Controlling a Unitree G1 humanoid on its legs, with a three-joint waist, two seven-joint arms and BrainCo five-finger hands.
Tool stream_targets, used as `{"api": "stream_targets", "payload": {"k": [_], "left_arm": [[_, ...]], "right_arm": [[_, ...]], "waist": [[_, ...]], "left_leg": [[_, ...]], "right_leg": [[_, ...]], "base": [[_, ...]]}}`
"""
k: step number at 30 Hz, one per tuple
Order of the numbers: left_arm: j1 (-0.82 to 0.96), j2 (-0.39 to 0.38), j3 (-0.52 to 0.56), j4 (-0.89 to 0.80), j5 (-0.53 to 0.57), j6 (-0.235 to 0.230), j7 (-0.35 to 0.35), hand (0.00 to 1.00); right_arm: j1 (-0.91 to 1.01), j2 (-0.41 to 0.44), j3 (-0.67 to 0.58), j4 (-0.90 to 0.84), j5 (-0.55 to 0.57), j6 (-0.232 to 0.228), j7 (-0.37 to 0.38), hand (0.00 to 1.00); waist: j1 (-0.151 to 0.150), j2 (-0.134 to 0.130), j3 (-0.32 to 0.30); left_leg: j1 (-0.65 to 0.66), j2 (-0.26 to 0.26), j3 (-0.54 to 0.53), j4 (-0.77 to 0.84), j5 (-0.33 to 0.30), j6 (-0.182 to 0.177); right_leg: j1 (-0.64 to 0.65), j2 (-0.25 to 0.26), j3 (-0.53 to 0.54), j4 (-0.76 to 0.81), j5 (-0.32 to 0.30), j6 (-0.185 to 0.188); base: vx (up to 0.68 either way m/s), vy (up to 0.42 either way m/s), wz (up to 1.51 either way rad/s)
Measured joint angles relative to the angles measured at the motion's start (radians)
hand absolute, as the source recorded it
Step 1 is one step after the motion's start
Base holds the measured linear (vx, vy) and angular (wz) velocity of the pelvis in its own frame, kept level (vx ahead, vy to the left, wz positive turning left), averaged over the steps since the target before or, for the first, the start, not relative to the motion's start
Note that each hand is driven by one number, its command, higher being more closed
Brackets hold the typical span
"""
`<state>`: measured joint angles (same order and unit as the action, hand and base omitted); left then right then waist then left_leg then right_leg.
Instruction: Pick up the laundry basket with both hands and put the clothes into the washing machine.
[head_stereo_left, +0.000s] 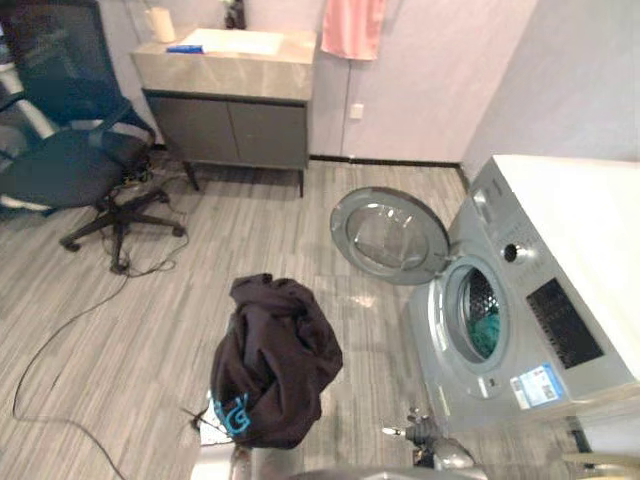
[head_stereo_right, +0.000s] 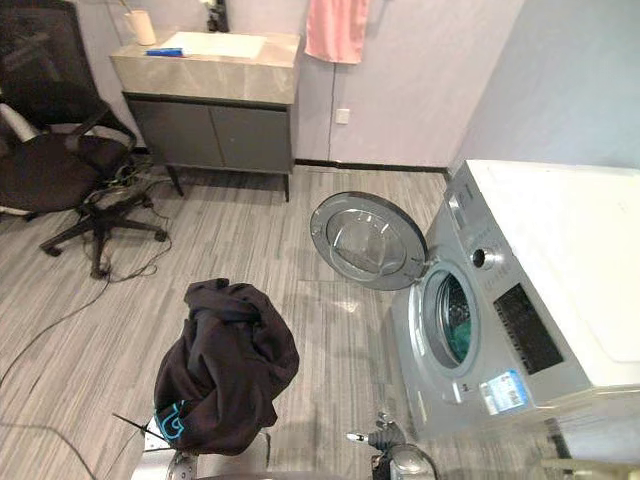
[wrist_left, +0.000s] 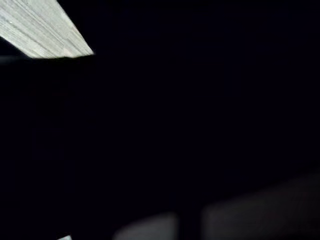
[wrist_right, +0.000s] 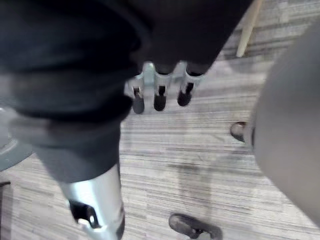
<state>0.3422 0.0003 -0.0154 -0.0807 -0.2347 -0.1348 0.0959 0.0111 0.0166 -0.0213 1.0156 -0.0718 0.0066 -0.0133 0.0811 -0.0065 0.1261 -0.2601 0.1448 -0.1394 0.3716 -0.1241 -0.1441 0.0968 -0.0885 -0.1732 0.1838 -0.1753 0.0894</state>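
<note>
The washing machine (head_stereo_left: 530, 330) had its door (head_stereo_left: 390, 237) open, and an office chair (head_stereo_left: 70, 150) stood well apart. Dark clothes (head_stereo_left: 275, 360) covered our left hand, so we couldn't tell its grip. Our right hand (wrist_right: 160, 92) was spread and empty.

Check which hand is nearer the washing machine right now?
Right. The right hand hangs just off the front of the washing machine, below its open door; the left hand is farther out, buried under the black garment.
</note>
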Motion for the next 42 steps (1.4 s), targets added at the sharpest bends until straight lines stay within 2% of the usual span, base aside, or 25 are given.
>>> {"api": "stream_targets", "payload": {"k": [2,4,7,8,11,12,14,15,16,17,18,20,21,22,23,25,28,29,32,33,34,35,38,40,42], "left_arm": [[0.002,0.021,-0.002,-0.002,0.000,0.000,0.008,1.00],[0.016,0.021,-0.027,-0.004,0.000,0.001,0.012,1.00],[0.024,0.023,-0.063,-0.004,0.000,0.003,0.004,1.00],[0.031,0.025,-0.073,0.000,0.000,0.007,-0.010,1.00],[0.039,0.023,-0.086,0.009,0.000,0.009,-0.017,1.00],[0.048,0.024,-0.085,0.016,-0.005,0.010,-0.025,1.00],[0.046,0.023,-0.085,0.057,-0.016,0.011,-0.034,1.00],[0.027,0.022,-0.082,0.114,-0.031,0.018,-0.052,1.00],[0.017,0.022,-0.079,0.138,-0.033,0.023,-0.058,1.00],[0.002,0.020,-0.073,0.197,-0.038,0.035,-0.074,1.00],[-0.015,0.012,-0.071,0.233,-0.040,0.049,-0.075,1.00],[-0.019,-0.017,-0.091,0.294,-0.041,0.073,-0.084,1.00],[-0.021,-0.019,-0.093,0.309,-0.042,0.073,-0.087,1.00],[-0.029,-0.029,-0.099,0.336,-0.042,0.073,-0.094,1.00],[-0.034,-0.030,-0.103,0.382,-0.049,0.075,-0.097,1.00],[-0.037,-0.029,-0.104,0.431,-0.053,0.083,-0.097,1.00],[-0.050,-0.016,-0.099,0.490,-0.053,0.087,-0.093,1.00],[-0.053,-0.015,-0.099,0.494,-0.053,0.087,-0.093,1.00],[-0.066,-0.014,-0.081,0.531,-0.051,0.086,-0.085,1.00],[-0.069,-0.015,-0.065,0.556,-0.052,0.081,-0.072,1.00],[-0.071,-0.014,-0.050,0.595,-0.052,0.081,-0.065,1.00],[-0.076,-0.010,-0.051,0.627,-0.055,0.081,-0.060,1.00],[-0.104,0.031,-0.053,0.691,-0.059,0.080,-0.049,1.00],[-0.107,0.037,-0.059,0.707,-0.058,0.080,-0.049,1.00],[-0.109,0.032,-0.070,0.712,-0.058,0.080,-0.049,1.00]], "right_arm": [[0.003,0.027,0.000,0.001,-0.009,-0.001,0.007,0.00],[0.020,0.029,-0.002,-0.012,-0.017,-0.001,0.012,0.00],[0.027,0.039,-0.024,-0.020,-0.017,-0.005,0.017,0.00],[0.023,0.045,-0.060,-0.030,-0.017,-0.011,0.019,0.00],[0.022,0.043,-0.088,-0.028,-0.019,-0.013,0.021,0.00],[0.011,0.044,-0.097,-0.020,-0.022,-0.012,0.028,0.00],[-0.010,0.044,-0.119,-0.005,-0.030,-0.010,0.038,0.00],[-0.033,0.038,-0.127,0.016,-0.044,-0.002,0.038,0.00],[-0.039,0.033,-0.125,0.025,-0.050,0.000,0.038,0.00],[-0.045,0.019,-0.122,0.036,-0.058,0.002,0.039,0.00],[-0.056,0.006,-0.124,0.040,-0.060,0.001,0.038,0.00],[-0.057,-0.027,-0.131,0.035,-0.062,0.001,0.038,0.00],[-0.054,-0.034,-0.135,0.035,-0.062,0.001,0.038,0.00],[-0.052,-0.036,-0.146,0.039,-0.062,0.002,0.038,0.00],[-0.048,-0.038,-0.153,0.041,-0.062,0.002,0.037,0.00],[-0.044,-0.037,-0.153,0.045,-0.053,0.002,0.031,0.00],[-0.045,-0.054,-0.152,0.066,-0.036,0.002,0.010,0.00],[-0.044,-0.055,-0.152,0.066,-0.036,0.002,0.010,0.00],[-0.044,-0.067,-0.136,0.084,-0.036,0.002,0.006,0.00],[-0.045,-0.069,-0.122,0.095,-0.036,0.001,0.002,0.00],[-0.044,-0.072,-0.116,0.096,-0.036,-0.002,-0.003,0.00],[-0.043,-0.076,-0.118,0.096,-0.036,-0.003,-0.005,0.00],[-0.004,-0.069,-0.157,0.096,-0.036,-0.006,-0.005,0.00],[0.008,-0.059,-0.227,0.092,-0.024,-0.007,-0.008,0.00],[0.015,-0.058,-0.294,0.074,-0.016,-0.006,-0.006,0.00]], "waist": [[-0.010,-0.054,0.000],[-0.010,-0.057,-0.001],[-0.009,-0.054,-0.001],[-0.019,-0.054,-0.005],[-0.027,-0.045,-0.014],[-0.038,-0.037,-0.014],[-0.040,-0.019,-0.015],[-0.040,-0.007,-0.013],[-0.039,-0.008,-0.013],[-0.038,-0.018,-0.015],[-0.038,0.008,-0.004],[-0.042,0.057,-0.003],[-0.041,0.068,-0.004],[-0.038,0.087,-0.005],[-0.038,0.092,-0.004],[-0.036,0.088,-0.002],[-0.039,0.070,0.003],[-0.040,0.070,0.002],[-0.038,0.061,0.001],[-0.037,0.062,0.000],[-0.039,0.069,-0.005],[-0.041,0.067,-0.009],[-0.067,0.030,-0.017],[-0.066,0.024,-0.021],[-0.072,0.034,-0.009]], "left_leg": [[-0.010,-0.046,0.001,0.055,-0.019,0.030],[-0.012,-0.037,0.040,0.140,-0.078,0.047],[0.071,-0.010,0.161,0.161,-0.151,0.070],[0.140,-0.007,0.265,0.148,-0.175,0.090],[0.211,-0.004,0.363,0.116,-0.182,0.101],[0.239,0.016,0.421,0.095,-0.183,0.102],[0.262,0.047,0.491,0.065,-0.184,0.100],[0.268,0.077,0.560,0.056,-0.187,0.093],[0.271,0.082,0.586,0.058,-0.192,0.085],[0.286,0.080,0.613,0.072,-0.213,0.055],[0.304,0.093,0.611,0.080,-0.219,0.047],[0.331,0.129,0.585,0.128,-0.216,0.045],[0.314,0.150,0.562,0.180,-0.214,0.049],[0.269,0.192,0.505,0.311,-0.188,0.082],[0.216,0.228,0.442,0.451,-0.128,0.101],[0.156,0.248,0.399,0.573,-0.133,0.097],[0.069,0.215,0.349,0.447,-0.171,0.078],[0.065,0.213,0.339,0.422,-0.171,0.078],[0.075,0.162,0.163,0.107,-0.163,0.065],[0.097,0.145,0.089,0.002,-0.136,0.040],[0.124,0.125,0.064,-0.029,-0.058,0.008],[0.141,0.114,0.076,-0.032,-0.044,-0.022],[0.152,0.064,0.115,-0.022,-0.062,0.007],[0.167,0.034,0.150,-0.016,-0.073,0.026],[0.181,-0.001,0.186,-0.011,-0.087,0.051]], "right_leg": [[-0.015,-0.035,0.047,0.023,-0.013,0.020],[-0.021,-0.039,0.068,0.068,-0.013,0.019],[-0.137,-0.087,0.056,0.328,-0.011,0.013],[-0.241,-0.171,-0.028,0.526,0.027,-0.037],[-0.260,-0.264,-0.191,0.580,0.041,-0.074],[-0.262,-0.286,-0.278,0.581,0.012,-0.105],[-0.293,-0.287,-0.421,0.555,-0.061,-0.112],[-0.312,-0.273,-0.585,0.457,-0.061,-0.129],[-0.310,-0.271,-0.655,0.404,-0.048,-0.144],[-0.302,-0.260,-0.715,0.329,0.023,-0.193],[-0.289,-0.240,-0.715,0.329,0.025,-0.198],[-0.272,-0.185,-0.672,0.340,-0.028,-0.185],[-0.263,-0.171,-0.666,0.336,-0.037,-0.181],[-0.238,-0.133,-0.654,0.318,-0.051,-0.179],[-0.206,-0.089,-0.636,0.281,-0.055,-0.179],[-0.184,-0.046,-0.591,0.234,-0.054,-0.181],[-0.153,0.000,-0.512,0.143,-0.015,-0.172],[-0.149,0.003,-0.508,0.136,-0.012,-0.171],[-0.131,0.011,-0.439,0.106,0.009,-0.144],[-0.135,0.011,-0.400,0.106,0.017,-0.130],[-0.136,0.011,-0.360,0.105,0.027,-0.109],[-0.132,0.008,-0.335,0.093,0.037,-0.091],[-0.118,-0.041,-0.311,0.051,0.074,-0.044],[-0.118,-0.071,-0.277,0.039,0.090,-0.019],[-0.124,-0.108,-0.242,0.042,0.104,0.005]], "base": [[0.22,0.218,-0.44],[0.21,0.234,-0.64],[0.20,0.217,-1.30],[0.17,0.115,-1.49],[0.18,0.079,-1.23],[0.22,0.015,-1.59],[0.17,-0.048,-1.58],[0.15,-0.084,-1.28],[0.20,-0.132,-1.40],[0.18,-0.087,-0.83],[0.26,-0.107,-0.86],[0.28,-0.135,-0.60],[0.24,-0.174,-0.47],[0.17,-0.177,-0.47],[0.16,-0.177,-0.52],[0.16,-0.116,-0.80],[0.17,-0.036,-0.84],[0.16,0.021,-0.49],[0.14,0.119,-0.67],[0.13,0.238,-0.95],[0.15,0.312,-1.03],[0.13,0.265,-0.71],[0.14,0.260,-0.18],[0.11,0.265,-0.35],[0.07,0.250,-0.43]]}}
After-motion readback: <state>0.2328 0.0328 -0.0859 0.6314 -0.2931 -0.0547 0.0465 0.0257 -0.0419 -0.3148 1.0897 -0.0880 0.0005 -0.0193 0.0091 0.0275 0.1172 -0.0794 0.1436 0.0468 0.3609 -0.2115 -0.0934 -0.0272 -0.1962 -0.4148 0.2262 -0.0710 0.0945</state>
